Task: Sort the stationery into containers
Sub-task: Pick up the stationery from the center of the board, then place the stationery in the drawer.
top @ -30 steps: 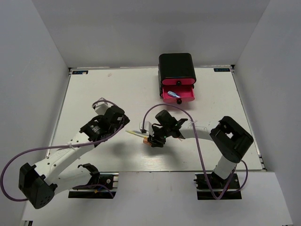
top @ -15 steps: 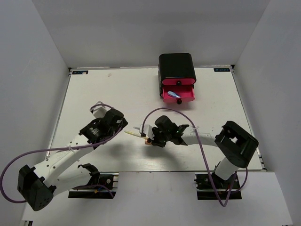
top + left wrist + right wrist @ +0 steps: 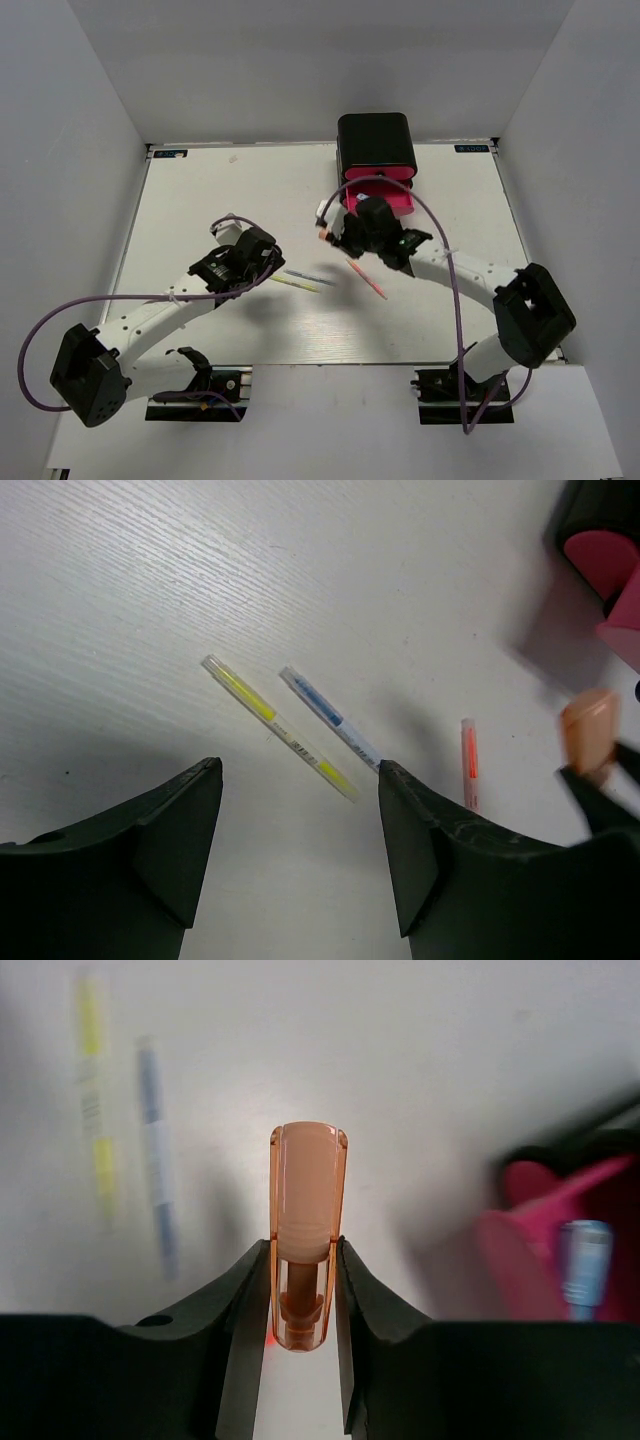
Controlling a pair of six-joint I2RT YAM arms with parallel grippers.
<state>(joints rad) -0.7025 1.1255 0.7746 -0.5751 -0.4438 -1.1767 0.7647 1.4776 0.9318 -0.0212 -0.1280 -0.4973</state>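
Three pens lie on the table [image 3: 200,200], near its middle: one yellow pen [image 3: 280,728], one blue pen [image 3: 330,718], one thin orange pen [image 3: 468,765]; one orange marker [image 3: 305,1250] is held above the table; one small blue piece [image 3: 583,1260] lies in the one open pink drawer [image 3: 520,1260]; one black cabinet [image 3: 375,140] stands far; two robot arms, the left arm [image 3: 150,320] and the right arm [image 3: 470,275].

Arms extended, left claw [image 3: 298,780] wide open, right claw [image 3: 304,1260] farther forward, tight on an orange pen [image 3: 306,1180].
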